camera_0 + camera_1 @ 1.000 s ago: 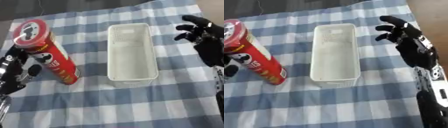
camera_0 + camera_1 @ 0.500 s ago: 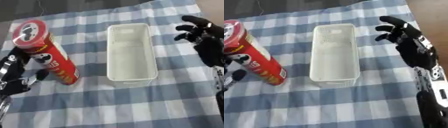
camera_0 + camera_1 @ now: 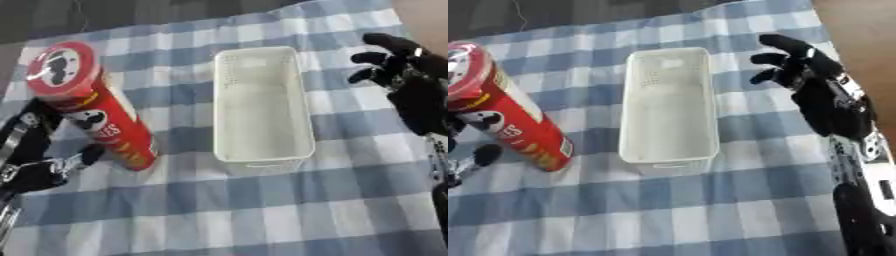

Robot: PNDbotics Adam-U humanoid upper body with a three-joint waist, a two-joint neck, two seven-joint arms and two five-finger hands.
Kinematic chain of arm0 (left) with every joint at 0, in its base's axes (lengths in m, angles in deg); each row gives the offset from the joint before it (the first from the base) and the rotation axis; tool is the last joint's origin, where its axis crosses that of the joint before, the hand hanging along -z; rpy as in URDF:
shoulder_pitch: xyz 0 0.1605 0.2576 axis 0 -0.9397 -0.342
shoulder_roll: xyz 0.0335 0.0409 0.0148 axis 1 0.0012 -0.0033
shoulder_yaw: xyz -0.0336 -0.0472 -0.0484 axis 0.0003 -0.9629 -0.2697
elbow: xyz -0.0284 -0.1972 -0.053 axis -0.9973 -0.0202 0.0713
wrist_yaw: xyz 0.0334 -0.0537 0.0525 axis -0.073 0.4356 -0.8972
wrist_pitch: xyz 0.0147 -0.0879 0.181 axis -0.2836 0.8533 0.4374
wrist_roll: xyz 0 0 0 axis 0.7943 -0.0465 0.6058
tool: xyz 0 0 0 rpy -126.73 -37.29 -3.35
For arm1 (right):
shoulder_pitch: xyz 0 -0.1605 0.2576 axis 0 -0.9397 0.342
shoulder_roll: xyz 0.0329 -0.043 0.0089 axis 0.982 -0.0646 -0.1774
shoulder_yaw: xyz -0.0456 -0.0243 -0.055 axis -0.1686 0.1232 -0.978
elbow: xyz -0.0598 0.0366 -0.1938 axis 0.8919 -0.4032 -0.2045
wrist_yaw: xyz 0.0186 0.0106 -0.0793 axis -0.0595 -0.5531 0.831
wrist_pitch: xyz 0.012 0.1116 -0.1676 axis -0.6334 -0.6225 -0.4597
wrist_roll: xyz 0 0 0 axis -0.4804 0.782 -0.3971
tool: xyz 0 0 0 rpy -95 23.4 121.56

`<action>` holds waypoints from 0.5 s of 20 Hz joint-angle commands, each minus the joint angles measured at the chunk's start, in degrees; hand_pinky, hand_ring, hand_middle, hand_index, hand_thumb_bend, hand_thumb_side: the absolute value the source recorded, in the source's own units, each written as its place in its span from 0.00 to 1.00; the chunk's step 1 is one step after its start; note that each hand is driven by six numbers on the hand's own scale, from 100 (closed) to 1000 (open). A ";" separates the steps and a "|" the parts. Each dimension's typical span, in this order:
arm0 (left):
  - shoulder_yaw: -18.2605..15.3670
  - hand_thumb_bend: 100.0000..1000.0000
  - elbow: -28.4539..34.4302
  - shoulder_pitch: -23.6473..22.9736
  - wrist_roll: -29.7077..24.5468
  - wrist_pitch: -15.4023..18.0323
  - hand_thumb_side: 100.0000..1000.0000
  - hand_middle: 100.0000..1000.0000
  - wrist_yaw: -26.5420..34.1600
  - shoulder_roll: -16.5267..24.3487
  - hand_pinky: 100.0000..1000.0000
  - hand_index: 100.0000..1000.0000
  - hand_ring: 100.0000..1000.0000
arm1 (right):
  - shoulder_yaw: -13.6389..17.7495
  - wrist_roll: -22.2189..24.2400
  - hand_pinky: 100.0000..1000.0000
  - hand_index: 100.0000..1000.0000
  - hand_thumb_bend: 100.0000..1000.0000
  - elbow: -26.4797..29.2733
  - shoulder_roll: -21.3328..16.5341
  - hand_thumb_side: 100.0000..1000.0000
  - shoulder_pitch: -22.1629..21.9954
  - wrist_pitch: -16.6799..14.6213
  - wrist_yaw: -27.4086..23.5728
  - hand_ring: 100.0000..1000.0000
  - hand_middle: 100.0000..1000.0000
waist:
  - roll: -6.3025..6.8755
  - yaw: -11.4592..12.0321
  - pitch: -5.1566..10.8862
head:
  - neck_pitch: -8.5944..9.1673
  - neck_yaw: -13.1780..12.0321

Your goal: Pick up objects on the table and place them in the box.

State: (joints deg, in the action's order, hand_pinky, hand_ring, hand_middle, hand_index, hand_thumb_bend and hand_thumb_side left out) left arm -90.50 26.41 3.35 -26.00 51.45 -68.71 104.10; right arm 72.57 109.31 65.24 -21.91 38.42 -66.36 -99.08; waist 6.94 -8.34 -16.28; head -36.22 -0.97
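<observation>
Nearest, at the lower left, the left hand [image 3: 42, 167] sits beside the middle of a red crisp tube [image 3: 92, 110]; one finger lies near or against the can's side, but I cannot tell whether the hand is curled or spread. The tube stands on the blue-and-white checked tablecloth [image 3: 262, 215], tilted with its lidded top to the upper left. Just right of it, apart from it, lies the white rectangular box [image 3: 261, 107], long side running away. Farther right, the right hand [image 3: 815, 82] hovers beside the box, fingers spread and holding nothing.
</observation>
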 commanded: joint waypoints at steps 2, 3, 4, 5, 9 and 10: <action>0.22 0.50 0.21 1.62 -0.39 -0.19 0.38 1.00 0.58 1.24 1.00 1.00 0.75 | 0.03 7.60 0.70 0.91 0.00 1.34 -0.90 1.00 0.19 -7.48 0.05 0.84 0.91 | -0.09 0.18 1.37 | 0.78 0.43; 0.34 0.50 -0.19 2.26 -0.45 -0.26 0.38 1.00 0.97 1.34 1.00 1.00 0.75 | -0.01 7.60 0.70 0.91 0.00 1.34 -0.90 1.00 0.14 -7.47 0.06 0.84 0.91 | -0.08 0.22 1.42 | 0.77 0.39; 0.45 0.49 -0.60 2.87 -0.50 -0.31 0.40 1.00 1.38 1.41 1.00 1.00 0.74 | -0.03 7.60 0.70 0.91 0.00 1.34 -0.90 1.00 0.09 -7.46 0.06 0.84 0.91 | -0.09 0.25 1.46 | 0.78 0.37; 0.64 0.49 -1.14 3.74 -0.57 -0.41 0.40 1.00 1.90 1.43 1.00 1.00 0.74 | -0.04 7.60 0.70 0.91 0.00 1.33 -0.88 1.00 0.02 -7.45 0.07 0.84 0.91 | -0.09 0.27 1.52 | 0.79 0.33; 1.30 0.49 -3.05 6.50 -1.08 -0.74 0.42 1.00 3.37 1.33 1.00 1.00 0.74 | -0.03 7.60 0.70 0.91 0.00 1.31 -0.84 1.00 -0.09 -7.42 0.11 0.84 0.91 | -0.12 0.22 1.63 | 0.79 0.32; 1.43 0.49 -3.47 7.06 -1.16 -0.84 0.43 1.00 3.57 1.23 1.00 1.00 0.74 | -0.02 7.60 0.70 0.91 0.00 1.29 -0.84 1.00 -0.11 -7.42 0.12 0.84 0.91 | -0.12 0.22 1.65 | 0.78 0.32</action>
State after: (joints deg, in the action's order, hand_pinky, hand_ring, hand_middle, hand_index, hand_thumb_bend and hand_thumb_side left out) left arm -89.05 22.79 9.86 -26.93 50.59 -65.76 104.10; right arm 72.56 109.33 65.34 -21.91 37.93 -66.34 -99.08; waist 6.98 -8.16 -15.88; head -36.21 -0.97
